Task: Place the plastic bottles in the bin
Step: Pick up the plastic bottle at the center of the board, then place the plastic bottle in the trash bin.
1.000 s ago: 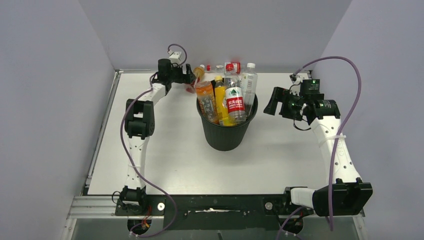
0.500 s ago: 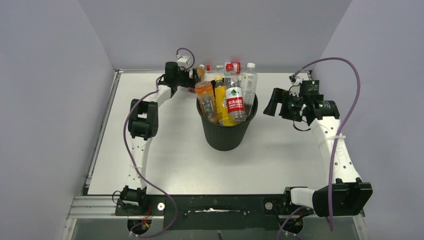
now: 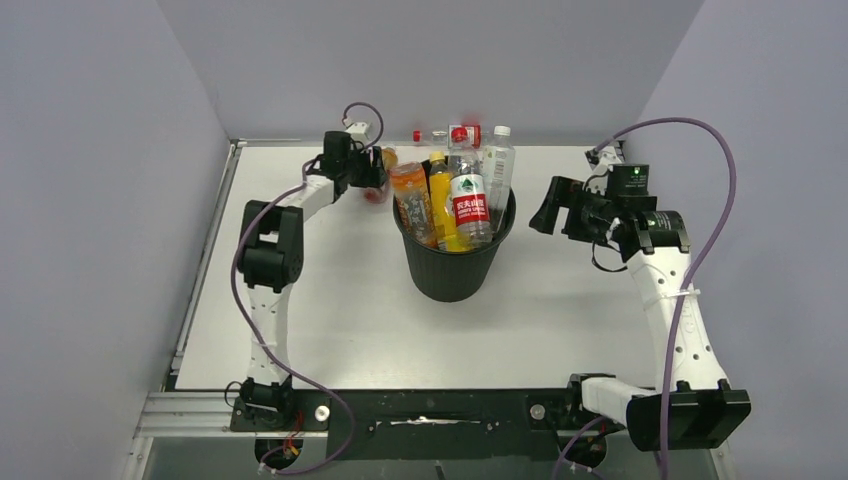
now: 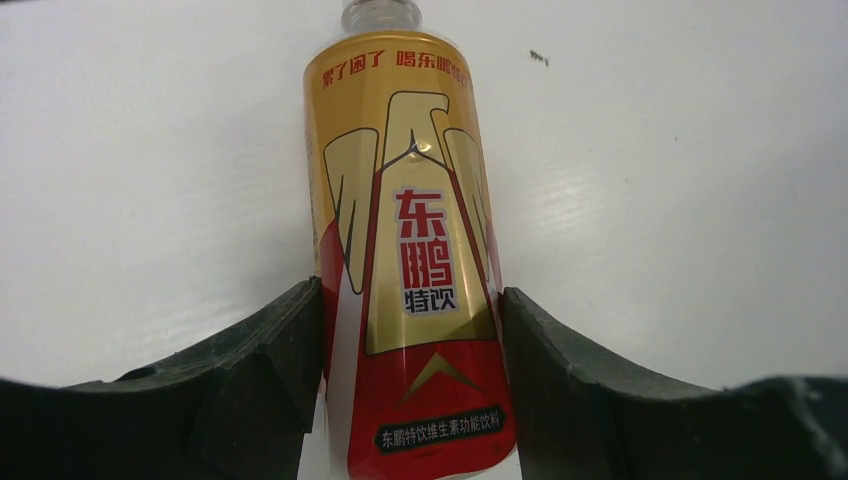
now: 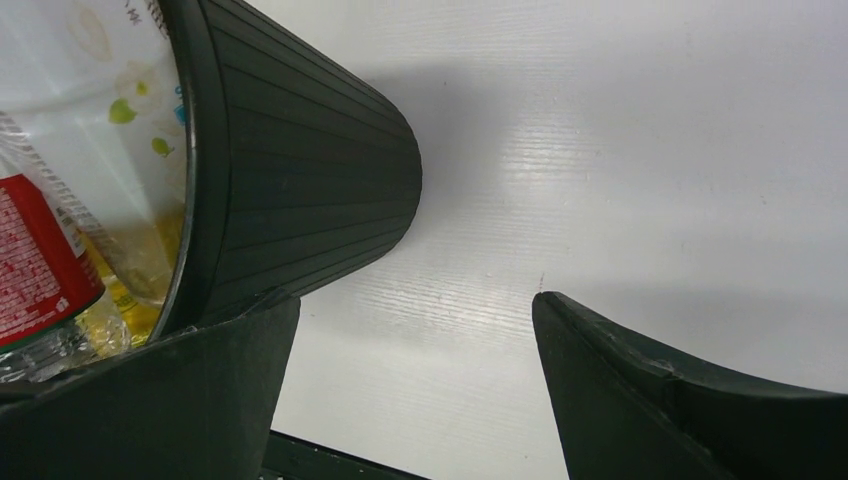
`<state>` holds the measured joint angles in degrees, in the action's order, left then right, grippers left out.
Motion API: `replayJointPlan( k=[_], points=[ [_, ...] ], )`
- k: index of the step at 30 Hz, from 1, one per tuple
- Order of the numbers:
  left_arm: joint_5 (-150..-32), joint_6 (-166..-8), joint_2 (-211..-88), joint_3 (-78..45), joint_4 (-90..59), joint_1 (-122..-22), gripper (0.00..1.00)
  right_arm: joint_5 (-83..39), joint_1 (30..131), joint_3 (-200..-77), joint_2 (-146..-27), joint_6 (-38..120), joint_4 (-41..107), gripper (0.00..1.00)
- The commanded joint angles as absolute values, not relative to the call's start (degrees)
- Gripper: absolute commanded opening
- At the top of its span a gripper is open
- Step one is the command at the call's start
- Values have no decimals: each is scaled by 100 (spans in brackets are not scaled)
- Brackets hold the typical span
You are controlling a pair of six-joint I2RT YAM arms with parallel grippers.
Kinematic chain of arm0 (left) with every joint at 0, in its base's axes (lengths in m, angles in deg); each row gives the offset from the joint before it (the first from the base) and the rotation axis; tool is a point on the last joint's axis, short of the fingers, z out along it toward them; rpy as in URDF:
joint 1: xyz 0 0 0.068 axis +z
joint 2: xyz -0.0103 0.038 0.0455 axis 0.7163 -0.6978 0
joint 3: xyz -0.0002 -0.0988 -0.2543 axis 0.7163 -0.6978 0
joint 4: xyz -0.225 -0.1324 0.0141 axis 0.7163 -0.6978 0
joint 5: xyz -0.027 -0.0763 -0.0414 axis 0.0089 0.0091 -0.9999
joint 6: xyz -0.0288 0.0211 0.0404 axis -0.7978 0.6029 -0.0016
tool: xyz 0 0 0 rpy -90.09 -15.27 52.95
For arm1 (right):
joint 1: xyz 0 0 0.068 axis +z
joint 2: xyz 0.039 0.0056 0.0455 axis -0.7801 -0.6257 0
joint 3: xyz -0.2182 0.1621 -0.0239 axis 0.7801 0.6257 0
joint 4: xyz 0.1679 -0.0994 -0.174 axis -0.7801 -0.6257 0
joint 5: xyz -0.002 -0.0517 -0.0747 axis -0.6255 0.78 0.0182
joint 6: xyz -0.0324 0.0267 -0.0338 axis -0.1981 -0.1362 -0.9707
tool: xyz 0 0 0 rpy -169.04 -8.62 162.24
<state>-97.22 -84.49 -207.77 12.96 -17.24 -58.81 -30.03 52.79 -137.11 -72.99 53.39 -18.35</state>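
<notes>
The left jaws pinch the gold-and-red bottle (image 4: 410,250) low on its body, both pads touching it, as it lies on the table (image 4: 140,160) with its cap pointing away. Best lift it clear, then release above a gap in the bin (image 3: 452,268), which is crowded with bottles (image 3: 455,205). The right jaws gape wide and empty, the bin's wall just beside them.

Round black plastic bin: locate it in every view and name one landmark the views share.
Top external: round black plastic bin at the white table's centre.
Left wrist: not in it; only a gold-and-red labelled bottle in the left claw.
Right wrist: the bin fills the upper left, above the right claw.
Shared landmark (top, right wrist): red-labelled clear bottle standing in it.
</notes>
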Motion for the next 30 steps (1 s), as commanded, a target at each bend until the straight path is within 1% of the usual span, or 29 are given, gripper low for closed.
replayJointPlan(
  k=[1, 13, 19, 21, 26, 30],
  points=[
    [-9352, -8649, -19215, 709, -1935, -5852, 45, -3082, 5250, -14015, -6937, 5386, -1903, 91],
    [-8821, -9958, -16076, -681, -3016, -5920, 44, -3177, 5250, -13977, -6171, 5537, -2181, 91],
    [-8933, -10784, -14560, -1518, -3300, -5980, 45, -3234, 5260, -13876, -5926, 5590, -2240, 91],
    [-9141, -11036, -14206, -1642, -3249, -6007, 45, -3243, 5252, -13854, -5877, 5615, -2222, 91],
    [-9326, -11453, -13691, -1452, -3331, -6204, 46, -3256, 5256, -13874, -5810, 5683, -2208, 91],
    [-9202, -11712, -13488, -1216, -3181, -6723, 46, -3258, 5264, -13849, -5745, 5747, -2207, 91]
  ],
)
